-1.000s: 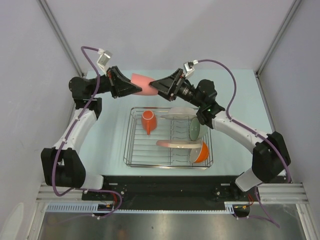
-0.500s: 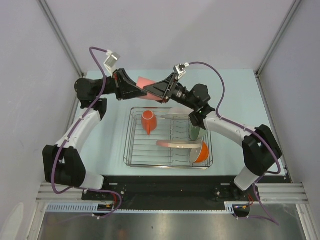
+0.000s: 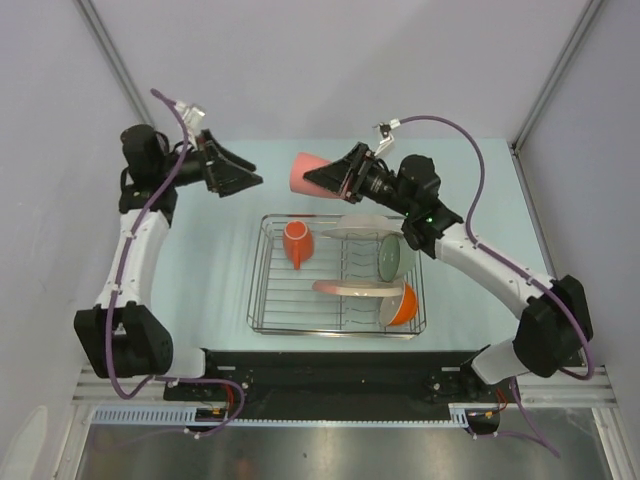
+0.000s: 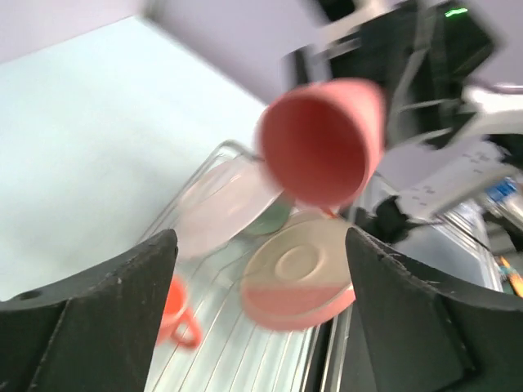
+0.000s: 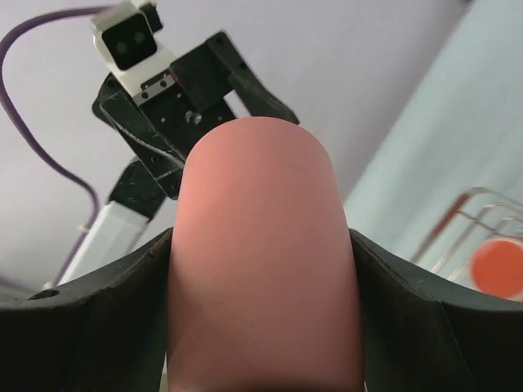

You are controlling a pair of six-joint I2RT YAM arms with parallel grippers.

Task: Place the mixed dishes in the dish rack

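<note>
Two arms reach over a pale blue-green table [image 3: 220, 270], closed in by plain grey walls [image 3: 350, 70] with metal posts at the corners. The wire dish rack [image 3: 290, 295] sits in the middle of the table. It holds an orange mug [image 3: 296, 243] at its back left and a white shallow bowl [image 3: 358, 226] along the back. A green bowl [image 3: 389, 257] stands on edge at the right, with a pink-and-cream plate [image 3: 355, 289] leaning across the front half. An orange bowl [image 3: 402, 305] is at the front right corner.

The right gripper [image 3: 338, 176] has its fingers set fairly wide and clamped on the sides of the small pink cup [image 3: 308, 173]. It holds the cup on its side in the air, behind the back edge of the rack. The left gripper [image 3: 245, 178] is spread wide with nothing in it, near the cup but apart from it, its fingers pointing toward the cup.

Only the overhead view shows the whole rack and both arms. The right wrist view shows the cup filling the gap between the fingers, touching both. The left gripper is beyond it, and a blurred bit of the mug and rack shows at the right edge. The left wrist view, blurred, looks out between its own empty fingers at the cup's round end. Below are the plate's underside, the white bowl and the mug.
</note>
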